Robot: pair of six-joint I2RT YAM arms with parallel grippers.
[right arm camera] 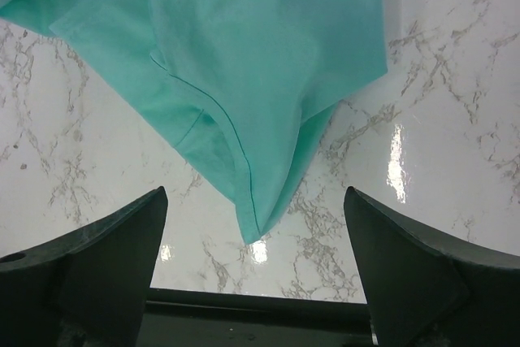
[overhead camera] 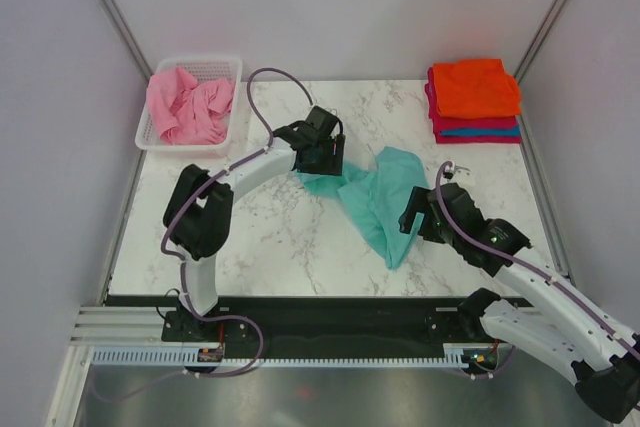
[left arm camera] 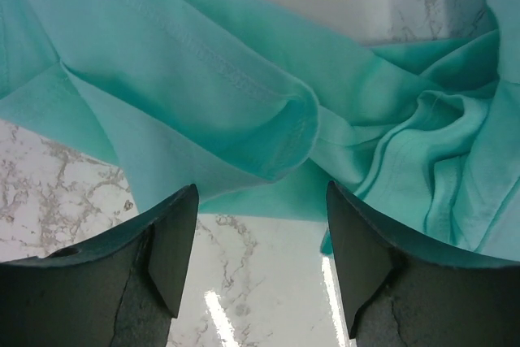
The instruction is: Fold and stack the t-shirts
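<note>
A teal t-shirt lies crumpled and unfolded on the marble table near the middle. My left gripper is open at its left upper edge; in the left wrist view the bunched cloth lies just beyond the open gripper, which holds nothing. My right gripper is open beside the shirt's lower right; in the right wrist view the shirt's pointed corner lies on the table below the spread gripper, untouched. A pink t-shirt lies crumpled in the basket. A folded stack, orange over crimson and blue, sits back right.
The white slotted basket stands at the table's back left corner. Grey walls close in the left, back and right sides. The table's black front edge runs just ahead of the arm bases.
</note>
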